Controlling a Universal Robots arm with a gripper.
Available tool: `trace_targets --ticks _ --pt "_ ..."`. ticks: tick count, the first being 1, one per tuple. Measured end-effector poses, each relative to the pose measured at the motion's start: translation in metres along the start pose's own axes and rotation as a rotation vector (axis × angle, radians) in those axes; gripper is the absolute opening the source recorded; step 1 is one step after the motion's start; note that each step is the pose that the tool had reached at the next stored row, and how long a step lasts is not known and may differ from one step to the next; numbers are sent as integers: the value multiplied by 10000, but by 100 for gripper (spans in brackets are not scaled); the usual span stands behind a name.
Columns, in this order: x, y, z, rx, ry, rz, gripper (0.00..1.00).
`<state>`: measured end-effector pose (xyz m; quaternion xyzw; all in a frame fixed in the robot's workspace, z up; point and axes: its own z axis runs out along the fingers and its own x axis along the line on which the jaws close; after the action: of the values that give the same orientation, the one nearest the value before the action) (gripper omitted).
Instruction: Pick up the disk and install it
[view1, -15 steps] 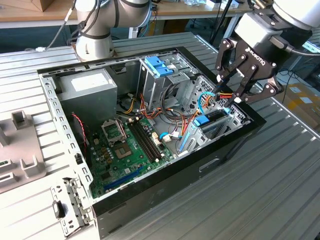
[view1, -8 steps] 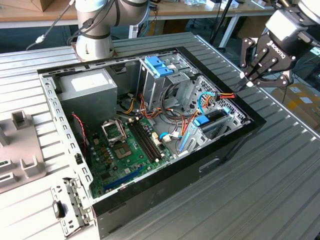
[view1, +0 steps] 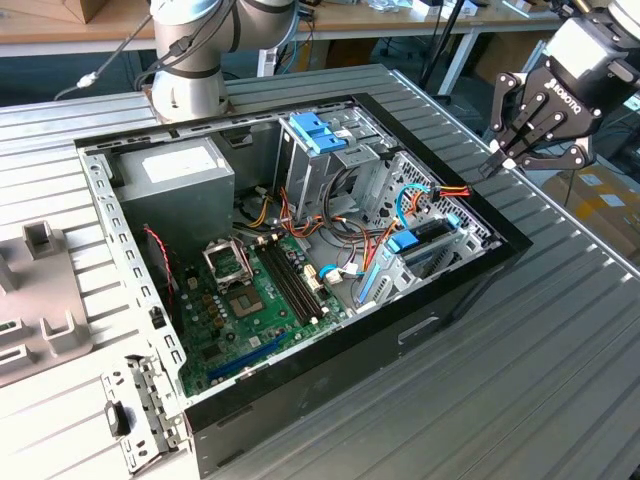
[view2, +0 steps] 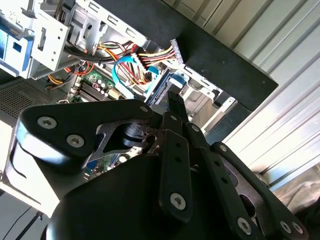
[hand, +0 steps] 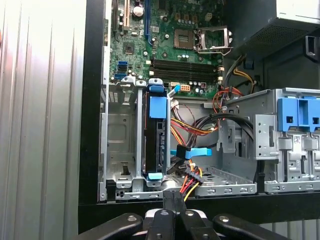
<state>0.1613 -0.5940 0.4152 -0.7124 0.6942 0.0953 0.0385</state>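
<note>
Gripper: you see the gripper (view1: 497, 158) empty, fingers together, above the case's 3 o'clock edge.
Disk: the disk (hand: 154, 137) stands on edge in its bay, dark body, light-blue tab on top.
Case: the computer case (view1: 430, 300) lies open.
Surface: ribbed metal table (view1: 560, 380), desks at 12 o'clock.

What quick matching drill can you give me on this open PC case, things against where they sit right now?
Things:
1. disk
2. gripper
3. power supply
4. motherboard

Places:
A. grey box in the case's corner nearest the arm's base
B. flat on the case floor, green
C. standing on edge in the drive bay by the case's black side wall
D. outside the case, above the ribbed table on the exterior view's right

Pairs: 1-C, 2-D, 3-A, 4-B
</note>
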Motion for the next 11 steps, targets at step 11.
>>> trace_targets --ticks 11 --pt "2 -11 7 0 -1 -2 11"
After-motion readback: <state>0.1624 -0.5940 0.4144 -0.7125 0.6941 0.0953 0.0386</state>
